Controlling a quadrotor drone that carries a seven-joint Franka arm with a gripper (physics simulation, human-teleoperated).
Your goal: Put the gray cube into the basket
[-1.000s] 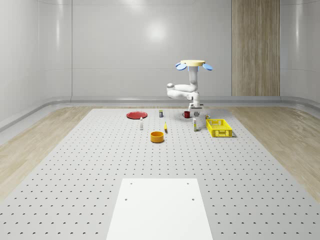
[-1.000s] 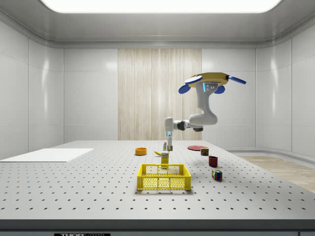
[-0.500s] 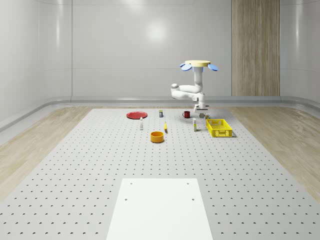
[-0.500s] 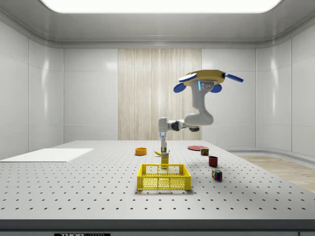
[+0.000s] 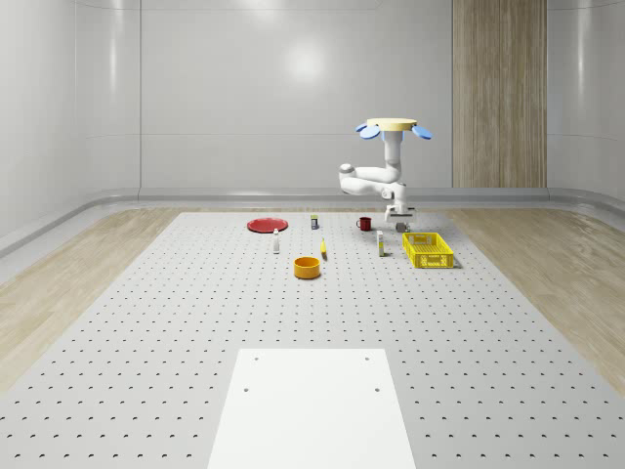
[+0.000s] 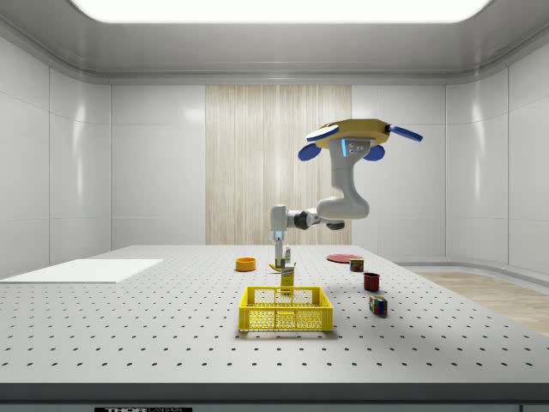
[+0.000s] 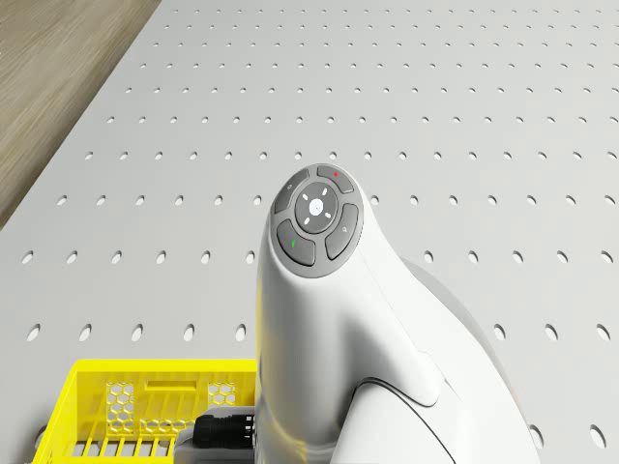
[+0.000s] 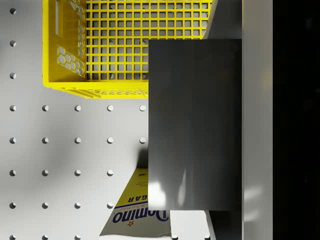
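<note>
**Gray cube held above the basket's edge**

We hover over the bench (image 5: pixel 195 322). Our gripper (image 6: pixel 279 254) is clamped on the gray cube (image 8: pixel 195 125); below it lie the yellow basket (image 8: pixel 70 55) and a Domino box (image 8: pixel 137 212).

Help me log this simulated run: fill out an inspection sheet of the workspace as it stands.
Surface: perforated gray table, with a white sheet at the near end.
Job's things: gray cube held in the air, not yet in the yellow basket.
Clutter: red plate, orange bowl, red mug, Domino sugar box, colored puzzle cube, small bottles.
Grippers: gripper has its fingers closed on the cube, low above the table beside the basket; the drone hovers above it.
Cables: nothing seen.
Surroundings: white walls, wood panel, wood floor around the table.
</note>
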